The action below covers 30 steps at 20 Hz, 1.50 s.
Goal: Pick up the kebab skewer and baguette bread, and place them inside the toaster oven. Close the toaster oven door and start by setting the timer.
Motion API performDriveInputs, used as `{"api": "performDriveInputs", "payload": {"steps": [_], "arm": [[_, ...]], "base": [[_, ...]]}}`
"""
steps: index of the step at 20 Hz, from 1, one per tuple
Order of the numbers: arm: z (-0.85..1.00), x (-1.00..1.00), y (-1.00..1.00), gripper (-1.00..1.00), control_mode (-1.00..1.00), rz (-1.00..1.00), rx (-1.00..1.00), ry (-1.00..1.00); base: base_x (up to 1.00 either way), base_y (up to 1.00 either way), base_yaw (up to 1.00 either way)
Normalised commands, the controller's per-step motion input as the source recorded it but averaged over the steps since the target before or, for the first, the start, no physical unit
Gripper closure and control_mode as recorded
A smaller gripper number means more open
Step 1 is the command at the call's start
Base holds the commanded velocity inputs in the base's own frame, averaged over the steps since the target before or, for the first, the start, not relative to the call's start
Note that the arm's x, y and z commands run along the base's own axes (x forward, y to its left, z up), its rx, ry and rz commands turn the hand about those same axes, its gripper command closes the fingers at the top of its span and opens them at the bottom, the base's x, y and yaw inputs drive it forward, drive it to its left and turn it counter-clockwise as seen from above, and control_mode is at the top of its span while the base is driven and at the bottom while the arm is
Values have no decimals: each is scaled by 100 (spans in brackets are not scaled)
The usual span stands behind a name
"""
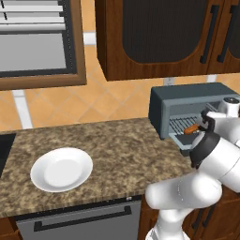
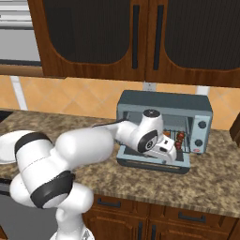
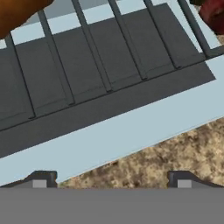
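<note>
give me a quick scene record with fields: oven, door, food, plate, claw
oven: toaster oven on the counter, under the wall cabinets
door: toaster oven door dropped open
food: baguette bread and kebab skewer lie on the wire rack inside
plate: white plate at the counter's left, nothing on it
claw: claw open, holding nothing, over the open door's edge

Grey-blue toaster oven (image 2: 164,104) open, door (image 2: 154,162) dropped flat at 6 o'clock. On wire rack: orange-brown baguette bread (image 1: 191,129) at 11 o'clock, dark red-brown kebab skewer (image 2: 180,137) at 1 o'clock.
</note>
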Motion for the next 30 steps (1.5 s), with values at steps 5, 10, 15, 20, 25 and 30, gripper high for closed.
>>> {"api": "performDriveInputs", "payload": {"steps": [5, 10, 15, 20, 25, 30], "arm": [[-15, 27, 1, -100, -100, 0, 0, 0], [-11, 35, 1, -100, -100, 0, 0, 0], [-5, 39, 0, -100, -100, 0, 0, 0], [0, 52, 1, -100, -100, 0, 0, 0], [0, 41, 0, -100, -100, -5, 6, 0], [0, 21, 2, -100, -100, -13, 8, -1]], "base": [[0, 0, 0], [0, 0, 0], [0, 0, 0], [0, 0, 0], [0, 0, 0], [0, 0, 0]]}}
